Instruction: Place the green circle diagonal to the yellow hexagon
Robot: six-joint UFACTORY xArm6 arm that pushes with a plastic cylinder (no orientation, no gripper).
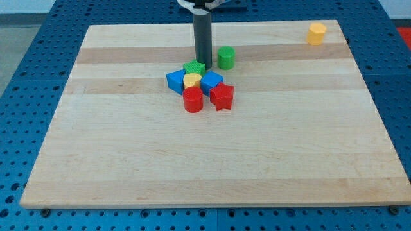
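The green circle (225, 57) stood upright on the worktop (128, 160), toward the view's top and a little right of centre, apart from every other block. Just beside it, on the view's left, the dark rod came straight down, and my tip (203, 61) met the wood there, close to the circle but with a sliver of bare board between them. The arm carried no end effector that could open or close (only that plain rod), so it had hold of nothing.

Directly below my tip lay a tight cluster. A green block (194, 67), ribbed on top, its shape hard to make out, sat nearest the rod, seemingly touching it. Against it rested a small yellow block (192, 80), with a blue block (175, 81) at its left and another blue block (211, 81) at its right. At the cluster's bottom stood a red cylinder (192, 99) and, just beside it on the right, a red star (222, 96).

The yellow hexagon (315, 33) sat alone, well apart, in the worktop's top right corner. Around the board showed a blue perforated base (26, 77).
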